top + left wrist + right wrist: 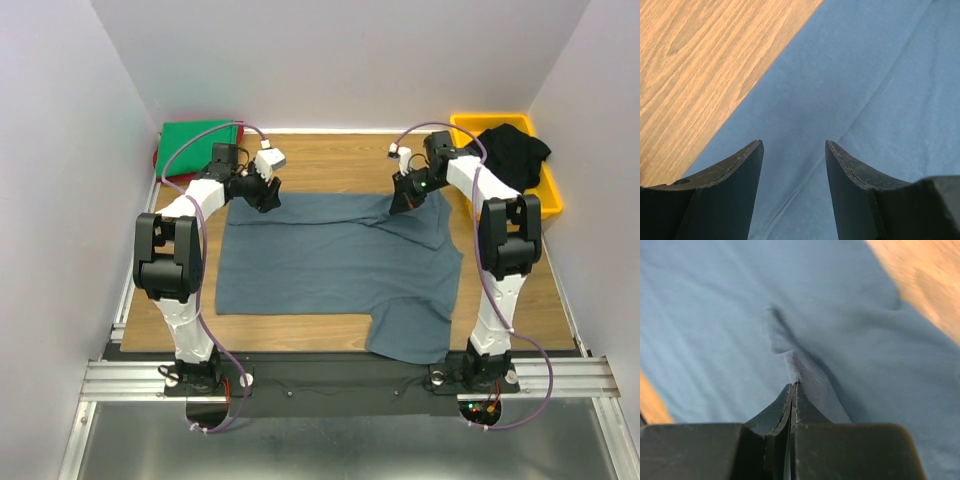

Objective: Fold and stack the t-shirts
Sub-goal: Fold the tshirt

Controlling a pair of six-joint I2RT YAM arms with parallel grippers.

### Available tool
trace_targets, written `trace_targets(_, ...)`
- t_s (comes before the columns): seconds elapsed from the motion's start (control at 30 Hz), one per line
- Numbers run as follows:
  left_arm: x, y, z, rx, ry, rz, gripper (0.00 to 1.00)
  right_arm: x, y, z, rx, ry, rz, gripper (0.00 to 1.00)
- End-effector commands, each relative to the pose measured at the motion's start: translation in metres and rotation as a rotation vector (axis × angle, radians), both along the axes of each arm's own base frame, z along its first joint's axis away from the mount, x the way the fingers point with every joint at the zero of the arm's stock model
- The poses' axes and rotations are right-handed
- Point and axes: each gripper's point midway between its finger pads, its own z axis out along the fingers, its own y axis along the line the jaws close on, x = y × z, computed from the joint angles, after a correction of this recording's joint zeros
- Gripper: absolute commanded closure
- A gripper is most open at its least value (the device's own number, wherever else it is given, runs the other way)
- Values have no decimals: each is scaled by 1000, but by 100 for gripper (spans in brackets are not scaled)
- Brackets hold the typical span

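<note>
A slate blue-grey t-shirt [335, 265] lies spread on the wooden table, one part hanging toward the near edge. My left gripper [262, 198] is open just above the shirt's far left corner; in the left wrist view its fingers [737, 192] straddle blue cloth [850, 75] without holding it. My right gripper [404, 200] is shut on a fold in from the shirt's far edge; the right wrist view shows a hemmed fold [805, 372] pinched at the fingertips [794, 390]. A folded green shirt [200, 140] lies on a red one [160, 160] at the far left. A black shirt [512, 152] lies in the bin.
A yellow plastic bin [545, 190] stands at the far right corner. White walls close in the table on three sides. Bare wood [330, 160] shows behind the blue-grey shirt and along both sides. Metal rails [330, 378] run along the near edge.
</note>
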Motion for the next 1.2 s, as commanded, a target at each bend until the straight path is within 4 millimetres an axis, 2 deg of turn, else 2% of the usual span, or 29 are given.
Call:
trace_targets(0.0,0,1,10,-10,-28,-10,37,-29,22,40,61,-53,84,99)
trace_targets(0.27,-2,4,6,5,-26,-1,37,-86,40,9,40,79,147,100)
trace_targets(0.4,-2,5,3,15,-24,-1,37,-100,43,3,25,98,167,99)
trace_targets(0.63,-3,7,-9,24,6,9,37,-112,50,-4,16,137,182,99)
trace_targets(0.67,-3,6,-11,24,9,8,37,-113,53,-3,18,142,183,94)
trace_targets(0.7,-3,6,-10,24,8,8,37,-112,53,-3,16,142,179,82)
trace_targets(0.73,-4,6,-10,24,8,8,37,-109,52,0,6,135,175,62)
trace_targets(0.8,-5,5,-7,19,4,0,36,-105,47,11,-17,89,168,49)
trace_targets(0.87,-7,5,-4,18,-6,-10,36,-97,35,26,-30,46,123,48)
trace_targets(0.9,-8,5,-2,18,-7,-12,36,-94,30,26,-32,50,103,48)
trace_targets(1.0,-9,5,1,20,-13,-18,36,-71,-5,38,-73,-6,-3,50)
trace_targets(1.07,-9,5,2,19,-14,-17,36,-53,-29,31,-109,-6,-68,53)
trace_targets(1.1,-8,5,1,18,-13,-11,36,-35,-48,36,-114,-20,-133,57)
trace_targets(1.17,-6,6,-1,16,-12,2,36,-13,-66,28,-130,-21,-196,59)
